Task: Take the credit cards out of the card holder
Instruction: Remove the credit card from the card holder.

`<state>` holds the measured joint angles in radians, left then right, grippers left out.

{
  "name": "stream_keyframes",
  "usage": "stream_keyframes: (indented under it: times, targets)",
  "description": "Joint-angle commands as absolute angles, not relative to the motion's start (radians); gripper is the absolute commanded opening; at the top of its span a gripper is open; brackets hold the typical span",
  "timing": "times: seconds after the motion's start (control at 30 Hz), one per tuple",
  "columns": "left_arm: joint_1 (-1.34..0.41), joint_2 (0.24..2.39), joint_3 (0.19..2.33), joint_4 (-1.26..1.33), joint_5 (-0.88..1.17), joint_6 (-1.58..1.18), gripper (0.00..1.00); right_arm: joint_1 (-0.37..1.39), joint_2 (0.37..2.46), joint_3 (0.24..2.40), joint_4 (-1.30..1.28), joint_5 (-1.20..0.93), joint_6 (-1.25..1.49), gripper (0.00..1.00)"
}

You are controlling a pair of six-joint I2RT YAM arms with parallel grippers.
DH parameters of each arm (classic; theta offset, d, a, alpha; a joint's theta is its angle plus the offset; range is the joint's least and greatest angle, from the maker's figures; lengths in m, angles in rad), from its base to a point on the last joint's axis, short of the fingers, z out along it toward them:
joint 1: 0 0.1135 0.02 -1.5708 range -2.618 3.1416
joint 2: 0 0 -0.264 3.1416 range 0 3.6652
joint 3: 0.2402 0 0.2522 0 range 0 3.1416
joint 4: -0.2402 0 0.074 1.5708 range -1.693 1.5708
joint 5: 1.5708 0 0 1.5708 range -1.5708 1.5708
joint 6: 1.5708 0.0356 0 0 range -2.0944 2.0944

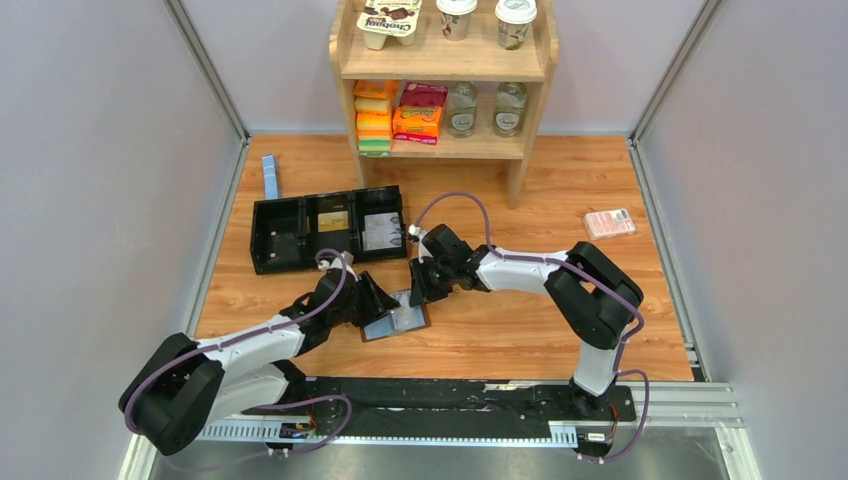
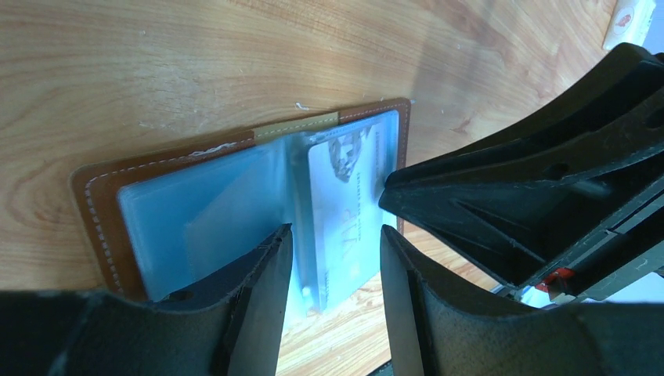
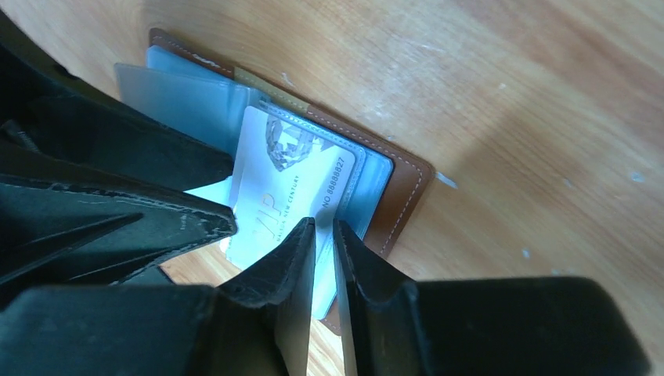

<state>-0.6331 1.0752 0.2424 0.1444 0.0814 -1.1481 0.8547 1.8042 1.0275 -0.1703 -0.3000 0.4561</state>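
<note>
Blue strip (image 1: 269, 176): laid flat on the wooden table (image 1: 520, 330) at the far left, just beyond the left end of the tray.
Black tray (image 1: 277, 240): a long compartmented tray set on the table in front of the strip and the shelf, near the two grippers but apart from them.
Left gripper (image 2: 335, 239): reached in from the near left and held low over the card holder. Its fingers are spread well apart and nothing is clamped between them. In the left wrist view the card is framed in the gap between them.
Card holder (image 2: 98, 204): spread open and flat on the table between the two grippers, in front of the tray. The brown stitched leather is turned down and the grey-blue clear pockets are turned up.
Credit card (image 3: 286, 184): a pale silvery card printed with "VIP", seated in the right-hand half of the holder. It is tilted and partly drawn out toward the near edge.
Right gripper (image 3: 323, 227): brought in from the right onto the near edge of the card. Its jaws are nearly closed, with only a narrow slit left. A pale edge is seen in the slit, but whether the card is actually pinched cannot be told.
Wooden shelf (image 1: 343, 60): stood at the back of the table, stocked with packets, cups and jars.
Pink-red packet (image 1: 609, 223): laid on the table at the far right, well apart from everything else.
</note>
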Motion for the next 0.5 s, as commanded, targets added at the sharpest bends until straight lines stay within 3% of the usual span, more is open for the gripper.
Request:
stream_keyframes:
  times: [0.0,0.47]
  targets:
    - [-0.634,1.094,0.224,0.207,0.090,-1.166,0.53,0.861,1.855,1.008,-0.109,-0.342,0.483,0.22]
    - [-0.635,1.059,0.150,0.409,0.112,-1.201,0.50,0.861,1.881,0.992,-0.113,-0.328,0.520,0.19]
